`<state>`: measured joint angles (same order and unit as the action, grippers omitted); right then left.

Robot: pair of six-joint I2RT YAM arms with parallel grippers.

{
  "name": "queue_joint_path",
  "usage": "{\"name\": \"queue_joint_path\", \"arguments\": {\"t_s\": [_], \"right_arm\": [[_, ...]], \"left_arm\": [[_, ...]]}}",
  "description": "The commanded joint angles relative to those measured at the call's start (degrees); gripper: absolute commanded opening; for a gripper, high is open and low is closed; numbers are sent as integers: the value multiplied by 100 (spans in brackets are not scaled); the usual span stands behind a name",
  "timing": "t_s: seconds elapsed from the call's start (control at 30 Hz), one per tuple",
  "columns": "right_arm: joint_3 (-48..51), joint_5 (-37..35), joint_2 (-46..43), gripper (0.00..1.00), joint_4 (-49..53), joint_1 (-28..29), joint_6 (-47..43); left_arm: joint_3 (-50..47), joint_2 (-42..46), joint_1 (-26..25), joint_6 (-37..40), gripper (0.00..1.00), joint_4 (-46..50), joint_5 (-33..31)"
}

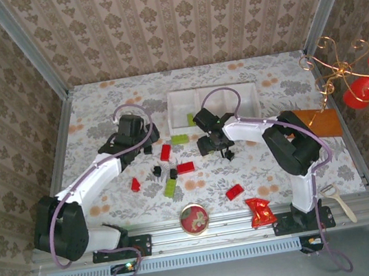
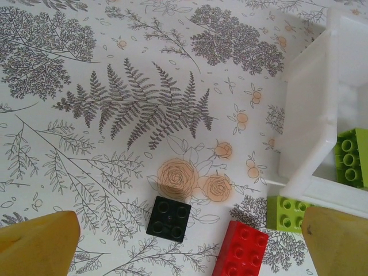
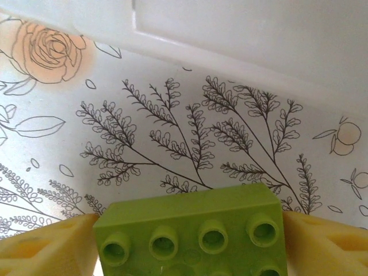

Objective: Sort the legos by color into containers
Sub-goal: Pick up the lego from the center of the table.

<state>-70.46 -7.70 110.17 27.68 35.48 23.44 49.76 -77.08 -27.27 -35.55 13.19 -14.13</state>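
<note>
L claw [image 2: 185, 230]: wide open, empty, over a black brick [image 2: 169, 218] & red brick [image 2: 241, 250] at the tray [image 2: 310, 103]'s left end, far-mid tabletop [image 1: 279, 165]. R claw [image 3: 187, 241]: pads on both ends of a green brick [image 3: 190, 224], near side of tray wall; can't tell if lifted. Step prob: green pick. Next: firm grip, lift over wall, drop in left compartment w/ the other green brick [image 1: 190, 119].

The top external camera looks steeply down on the whole table [image 1: 98, 116] from above the arm bases [image 1: 128, 247] at 6 o'clock. Both wrist cameras hover close over it, the right nearest, a lime-green brick [image 3: 192, 236] at its 6 o'clock. All three share the white tray [image 1: 178, 107].
</note>
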Motion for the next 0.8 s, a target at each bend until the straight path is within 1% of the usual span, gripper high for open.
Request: {"name": "queue_joint_path", "arguments": {"t_s": [0.0,0.1,0.37,0.67,0.7,0.77], "right_arm": [[-106,179,217,75,187,142,-100],[-126,156,212,69,223,169,-110],[-133,-3,103,60,279,213,-79],[-152,-82,-474,55,440,232,-15],[-165,-74,-551,55,448,238,-15],[-203,-82,-701,54,438,240,-15]], "left_arm": [[-80,143,54,-152,100,-73,72],[-91,143,81,-154,100,-80,102],[-124,158,83,-171,100,-95,128],[-211,272,88,-172,100,-85,102],[-229,289,235,-172,100,-84,103],[-256,316,271,-172,100,-93,103]]}}
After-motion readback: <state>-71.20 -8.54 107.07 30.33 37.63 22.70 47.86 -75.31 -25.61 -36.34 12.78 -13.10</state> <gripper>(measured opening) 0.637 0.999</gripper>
